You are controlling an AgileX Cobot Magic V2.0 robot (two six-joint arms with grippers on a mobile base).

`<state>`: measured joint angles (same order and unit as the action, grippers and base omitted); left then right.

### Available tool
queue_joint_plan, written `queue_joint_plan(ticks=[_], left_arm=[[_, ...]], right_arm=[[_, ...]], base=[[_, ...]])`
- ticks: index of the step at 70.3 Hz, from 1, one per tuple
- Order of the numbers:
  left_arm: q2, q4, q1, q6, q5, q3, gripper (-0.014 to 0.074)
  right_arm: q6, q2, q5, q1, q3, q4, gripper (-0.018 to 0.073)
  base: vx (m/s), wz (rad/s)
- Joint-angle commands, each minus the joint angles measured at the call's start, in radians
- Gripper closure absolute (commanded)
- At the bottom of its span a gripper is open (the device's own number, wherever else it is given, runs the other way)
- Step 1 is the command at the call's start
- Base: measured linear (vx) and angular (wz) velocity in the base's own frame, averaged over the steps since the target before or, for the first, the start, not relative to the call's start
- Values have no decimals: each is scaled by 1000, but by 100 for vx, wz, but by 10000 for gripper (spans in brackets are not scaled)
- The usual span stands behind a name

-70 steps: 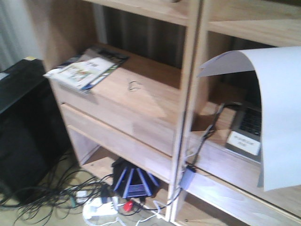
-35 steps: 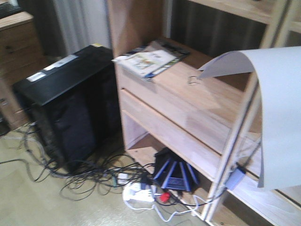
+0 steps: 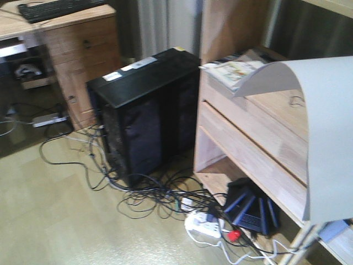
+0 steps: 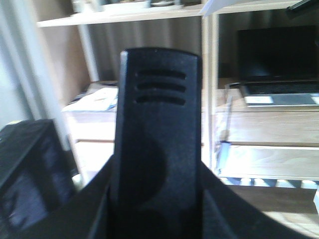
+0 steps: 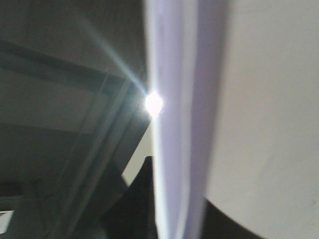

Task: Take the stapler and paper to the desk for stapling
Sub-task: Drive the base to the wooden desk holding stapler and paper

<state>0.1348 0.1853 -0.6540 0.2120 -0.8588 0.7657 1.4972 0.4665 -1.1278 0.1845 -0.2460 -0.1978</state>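
In transit, the stapler (image 4: 158, 129) is pinched by the left gripper (image 4: 158, 209) and the paper (image 3: 325, 138) by the right gripper (image 5: 167, 219); the desk (image 3: 77, 17), at ten o'clock, must be approached.

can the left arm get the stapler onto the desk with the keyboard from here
Probably not yet. The desk lies far off across the floor, past the black computer tower and loose cables, and the stapler it holds faces the shelves.
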Motion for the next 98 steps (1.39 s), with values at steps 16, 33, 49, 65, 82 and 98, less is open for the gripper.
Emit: queue_joint_plan(ticks=[16,33,49,65,82,98], left_arm=[[13,17,-3,0,117,25,603],[13,17,-3,0,117,25,603],[13,17,-3,0,117,25,603],[13,17,-3,0,117,25,603],[13,17,-3,0,117,25,603],[13,17,-3,0,117,25,603]], right_arm=[[-7,6,-44,-5,-29,-1,566],[-7,6,-44,-5,-29,-1,566],[-7,6,-44,-5,-29,-1,566],[-7,6,-44,-5,-29,-1,566],[-7,6,-44,-5,-29,-1,566],[-7,6,-44,-5,-29,0,566]], base=[[4,37],[10,35],[15,36],[18,38],[21,45],[24,46]])
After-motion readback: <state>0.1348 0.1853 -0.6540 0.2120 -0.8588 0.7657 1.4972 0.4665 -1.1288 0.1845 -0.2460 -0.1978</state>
